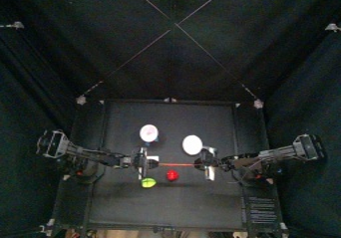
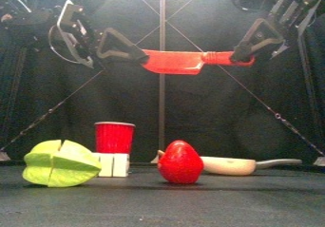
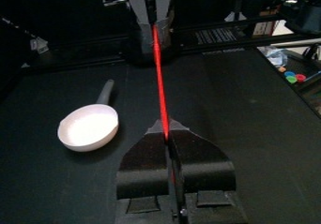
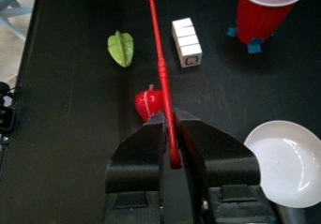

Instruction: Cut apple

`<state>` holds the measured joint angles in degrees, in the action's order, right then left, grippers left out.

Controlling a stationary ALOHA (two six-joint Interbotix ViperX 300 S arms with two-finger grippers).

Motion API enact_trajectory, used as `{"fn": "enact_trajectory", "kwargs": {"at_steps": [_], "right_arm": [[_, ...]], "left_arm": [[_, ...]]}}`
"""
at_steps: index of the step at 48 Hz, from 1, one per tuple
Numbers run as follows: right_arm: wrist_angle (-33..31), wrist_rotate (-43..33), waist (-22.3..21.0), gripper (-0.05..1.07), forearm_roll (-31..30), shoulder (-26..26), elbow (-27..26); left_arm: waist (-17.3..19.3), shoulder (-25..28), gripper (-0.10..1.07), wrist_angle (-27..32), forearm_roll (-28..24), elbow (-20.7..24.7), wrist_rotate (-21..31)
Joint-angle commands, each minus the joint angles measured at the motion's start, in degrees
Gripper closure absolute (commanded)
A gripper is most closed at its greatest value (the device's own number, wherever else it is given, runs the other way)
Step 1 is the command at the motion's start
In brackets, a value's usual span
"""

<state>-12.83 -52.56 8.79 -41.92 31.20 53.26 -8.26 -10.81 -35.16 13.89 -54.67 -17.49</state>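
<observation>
Small red apple [image 2: 181, 162], whole, on its side on table [image 2: 254, 202]

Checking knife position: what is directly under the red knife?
The red knife, held by left gripper and right gripper, hangs above the apple. Its underside is hidden.

Two black jointed arms, left arm [image 1: 83, 155] and right arm [image 1: 273, 157], each ending in a gripper with two broad, matte black jaws and looped black cables.

Red cup [image 2: 114, 136] at eleven o'clock of the black table [image 2: 254, 207], white handled pan [image 2: 229, 164] at one, yellow-green fruit [image 2: 61, 163] at seven, small white block [image 2: 116, 165], perhaps segmented, beside the cup
</observation>
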Motion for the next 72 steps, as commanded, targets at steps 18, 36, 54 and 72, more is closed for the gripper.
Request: {"fn": "enact_trajectory", "kwargs": {"at_steps": [18, 36, 54, 72], "right_arm": [[-11.8, -0.3, 9.8, 0.52, 0.4, -8.7, -5.6], [-7.6, -5.4, 9.7, 0.52, -3.0, -11.9, -3.0], [-5.7, -5.8, 9.6, 0.52, -2.1, -13.7, -2.7], [-5.5, -5.7, 9.2, 0.52, -1.8, -16.5, -3.1]], "left_arm": [[-5.2, 2.7, 0.83, 0.8, 11.3, 0.5, -8.0], [-5.3, 8.5, 0.83, 2.9, 11.3, 2.1, -8.1], [-5.3, 12.0, 0.83, 4.7, 11.3, 2.3, -8.1], [-5.3, 12.4, 0.83, 5.8, 11.3, 2.4, -8.1]]}}
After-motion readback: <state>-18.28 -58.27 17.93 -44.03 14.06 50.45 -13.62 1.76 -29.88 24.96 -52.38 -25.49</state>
